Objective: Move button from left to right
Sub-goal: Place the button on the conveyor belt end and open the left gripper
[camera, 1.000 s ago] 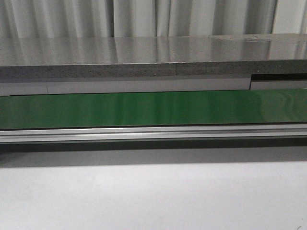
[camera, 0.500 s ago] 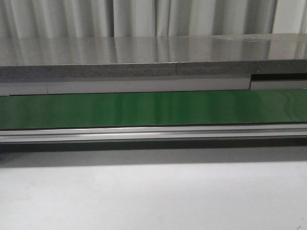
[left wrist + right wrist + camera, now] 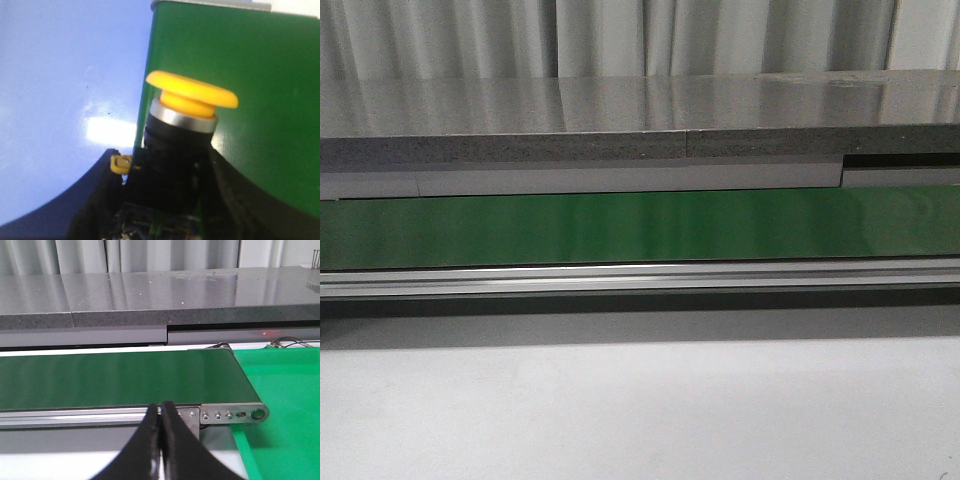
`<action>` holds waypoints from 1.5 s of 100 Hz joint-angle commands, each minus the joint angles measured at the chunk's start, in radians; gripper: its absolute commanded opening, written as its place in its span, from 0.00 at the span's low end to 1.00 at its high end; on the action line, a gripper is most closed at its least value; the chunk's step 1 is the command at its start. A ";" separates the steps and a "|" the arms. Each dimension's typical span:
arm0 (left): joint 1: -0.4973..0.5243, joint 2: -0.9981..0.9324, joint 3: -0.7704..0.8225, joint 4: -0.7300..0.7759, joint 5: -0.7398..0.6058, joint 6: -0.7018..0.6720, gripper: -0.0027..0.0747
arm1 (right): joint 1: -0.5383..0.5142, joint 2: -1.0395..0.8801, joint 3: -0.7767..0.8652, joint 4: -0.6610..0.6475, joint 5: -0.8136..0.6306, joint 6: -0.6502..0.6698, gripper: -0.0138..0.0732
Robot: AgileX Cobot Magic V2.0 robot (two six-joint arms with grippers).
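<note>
While the left hand (image 3: 165, 200) grips the button's (image 3: 187, 125) blocky dark body, the right hand (image 3: 161, 440) sits closed, empty.

End effector (image 3: 167, 200) apparently grips button (image 3: 182, 130) (yellow cap).

no readable text, labels or numbers anywhere.

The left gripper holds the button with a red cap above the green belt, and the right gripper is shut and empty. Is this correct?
Not quite. The cap of the button is yellow, not red, as the left wrist view shows. The rest is right: the left gripper holds it over the green belt, and the right gripper is shut and empty.
</note>
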 commanded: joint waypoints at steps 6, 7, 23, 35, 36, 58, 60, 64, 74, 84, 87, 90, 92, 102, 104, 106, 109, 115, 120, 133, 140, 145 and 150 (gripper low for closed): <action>-0.011 -0.041 -0.037 -0.028 -0.027 0.000 0.21 | -0.003 -0.012 -0.024 0.000 -0.073 0.000 0.08; -0.011 -0.041 -0.037 -0.028 -0.026 0.000 0.22 | -0.003 -0.012 -0.024 0.000 -0.073 0.000 0.08; -0.011 -0.041 -0.037 -0.047 -0.021 0.000 0.37 | -0.003 -0.012 -0.024 0.000 -0.073 0.000 0.08; -0.011 -0.031 -0.037 -0.130 -0.021 0.071 0.38 | -0.003 -0.012 -0.024 0.000 -0.073 0.000 0.08; -0.011 -0.030 -0.037 -0.137 -0.021 0.082 0.38 | -0.003 -0.012 -0.024 0.000 -0.073 0.000 0.08; -0.011 0.044 -0.039 -0.232 0.011 0.159 0.49 | -0.003 -0.012 -0.024 0.000 -0.073 0.000 0.08; -0.011 0.046 -0.039 -0.226 0.012 0.159 0.53 | -0.003 -0.012 -0.024 0.000 -0.073 0.000 0.08; -0.011 0.046 -0.039 -0.218 0.010 0.159 0.61 | -0.003 -0.012 -0.024 0.000 -0.073 0.000 0.08; -0.011 0.046 -0.051 -0.213 0.010 0.159 0.81 | -0.003 -0.012 -0.024 0.000 -0.073 0.000 0.08; -0.011 0.046 -0.073 -0.213 0.021 0.159 0.92 | -0.003 -0.012 -0.024 0.000 -0.073 0.000 0.08; -0.011 0.046 -0.079 -0.213 0.028 0.159 0.92 | -0.003 -0.012 -0.024 0.000 -0.073 0.000 0.08; -0.011 0.044 -0.084 -0.213 0.032 0.159 0.91 | -0.003 -0.012 -0.024 0.000 -0.073 0.000 0.08; -0.011 0.044 -0.088 -0.213 0.035 0.159 0.91 | -0.003 -0.012 -0.024 0.000 -0.073 0.000 0.08; -0.011 0.034 -0.102 -0.213 0.047 0.159 0.90 | -0.003 -0.012 -0.024 0.000 -0.073 0.000 0.08; -0.011 0.030 -0.104 -0.213 0.049 0.159 0.90 | -0.003 -0.012 -0.024 0.000 -0.073 0.000 0.08; -0.011 0.027 -0.106 -0.213 0.051 0.159 0.90 | -0.003 -0.012 -0.024 0.000 -0.073 0.000 0.08; -0.011 0.018 -0.109 -0.215 0.051 0.159 0.90 | -0.003 -0.012 -0.024 0.000 -0.073 0.000 0.08; -0.011 -0.004 -0.109 -0.215 0.051 0.159 0.90 | -0.003 -0.012 -0.024 0.000 -0.073 0.000 0.08; -0.011 -0.019 -0.109 -0.215 0.051 0.159 0.90 | -0.003 -0.012 -0.024 0.000 -0.073 0.000 0.08; -0.011 -0.078 -0.109 -0.217 0.058 0.159 0.90 | -0.003 -0.012 -0.024 0.000 -0.073 0.000 0.08; -0.011 -0.115 -0.109 -0.222 0.063 0.159 0.90 | -0.003 -0.012 -0.024 0.000 -0.073 0.000 0.08; -0.011 -0.151 -0.109 -0.224 0.063 0.159 0.90 | -0.003 -0.012 -0.024 0.000 -0.073 0.000 0.08; -0.011 -0.180 -0.109 -0.224 0.063 0.159 0.90 | -0.003 -0.012 -0.024 0.000 -0.073 0.000 0.08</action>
